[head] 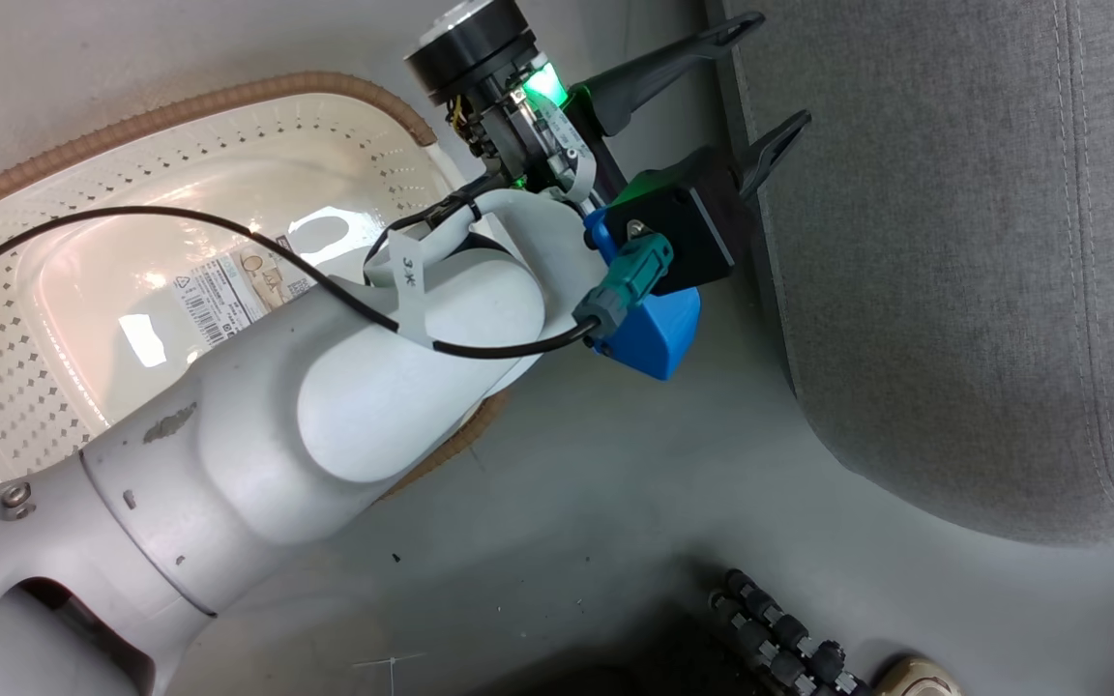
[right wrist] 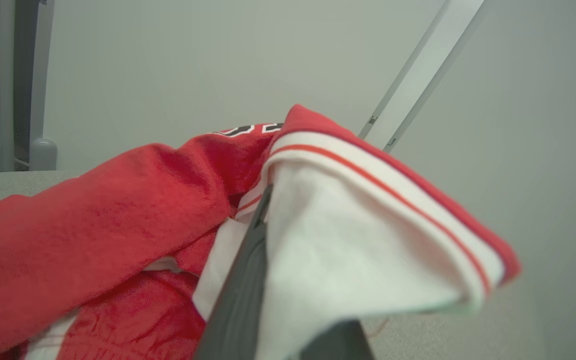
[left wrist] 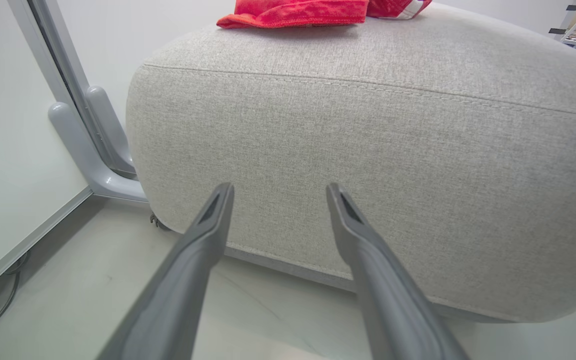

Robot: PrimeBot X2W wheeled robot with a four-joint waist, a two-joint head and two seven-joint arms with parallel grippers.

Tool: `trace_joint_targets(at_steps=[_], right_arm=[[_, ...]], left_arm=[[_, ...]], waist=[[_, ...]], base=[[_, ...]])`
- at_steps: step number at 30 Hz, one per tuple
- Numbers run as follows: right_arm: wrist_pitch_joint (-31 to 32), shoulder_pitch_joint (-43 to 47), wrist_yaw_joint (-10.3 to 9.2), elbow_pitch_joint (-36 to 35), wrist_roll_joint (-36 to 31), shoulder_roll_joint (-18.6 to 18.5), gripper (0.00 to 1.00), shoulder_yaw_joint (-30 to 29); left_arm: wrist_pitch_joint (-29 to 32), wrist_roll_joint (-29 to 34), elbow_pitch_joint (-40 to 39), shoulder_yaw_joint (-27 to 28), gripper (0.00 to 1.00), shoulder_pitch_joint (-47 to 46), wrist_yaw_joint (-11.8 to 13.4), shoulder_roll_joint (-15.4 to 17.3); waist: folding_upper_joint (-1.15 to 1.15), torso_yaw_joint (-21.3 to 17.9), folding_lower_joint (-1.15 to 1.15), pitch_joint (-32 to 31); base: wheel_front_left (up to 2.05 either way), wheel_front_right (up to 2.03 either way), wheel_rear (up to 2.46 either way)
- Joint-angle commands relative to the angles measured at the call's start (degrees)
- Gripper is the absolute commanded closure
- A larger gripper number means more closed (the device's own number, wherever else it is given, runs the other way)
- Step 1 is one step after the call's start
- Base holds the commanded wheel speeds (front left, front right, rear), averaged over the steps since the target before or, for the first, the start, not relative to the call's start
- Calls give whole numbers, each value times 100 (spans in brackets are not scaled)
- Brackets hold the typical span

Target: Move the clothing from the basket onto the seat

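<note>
The cream basket (head: pixel 228 92) with its brown rim lies at the upper left of the head view, holding no clothing, only a label on its bottom. My pale left forearm crosses it. My left gripper (head: pixel 768 75) is open beside the edge of the grey seat (head: pixel 953 242). In the left wrist view that gripper (left wrist: pixel 278 190) points at the seat's side (left wrist: pixel 368 140), nothing between its fingers. The red clothing (left wrist: pixel 293 12) lies on top of the seat. My right gripper (right wrist: pixel 278 235) is shut on a white-trimmed fold (right wrist: pixel 358 240) of the clothing (right wrist: pixel 93 225), which hides one finger.
A grey metal frame leg (left wrist: pixel 83 145) stands against the white wall, left of the seat. A black wheel with small rollers stands on the pale floor (head: pixel 615 464) at the bottom. Bare floor runs between basket and seat.
</note>
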Motion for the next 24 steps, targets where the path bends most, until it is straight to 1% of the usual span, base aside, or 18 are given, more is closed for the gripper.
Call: trace_joint_targets(at_steps=[1,4,7,8,9,14,19,24], right_arm=[[-4,-2,-4,26,-46,113,100,32],[-4,-40,-4,138,-215,384,100,79],[-4,175,-4,57,-268,620,100,0],[-4,234,-4,3,-279,686,68,-38],[-4,294,-4,-73,-277,739,0,-84],[-4,721,-4,-259,-274,920,0,-193],[-4,1155,-4,-461,-431,1037,0,-200],[-4,1734,-4,-627,-550,975,0,-220]], left_arm=[[8,5,-26,8,0,-2,22,58],[31,-18,-70,0,0,38,51,96],[31,-46,-93,-6,0,75,73,146],[25,-46,-96,-11,0,87,87,150],[14,-49,-99,-15,0,96,96,146],[-158,-134,-33,-16,0,247,131,85],[-486,-290,137,47,0,488,182,-19],[-811,-504,355,143,0,859,272,-111]], waist=[[0,-4,0,-7],[0,-25,0,-38],[0,-54,0,-88],[0,-61,0,-116],[0,-62,0,-148],[0,-36,0,-452],[0,6,0,-964],[0,57,0,-1639]], base=[[0,0,0],[0,0,0],[0,0,0],[0,0,0],[0,0,0],[0,0,0],[0,0,0],[0,0,0]])
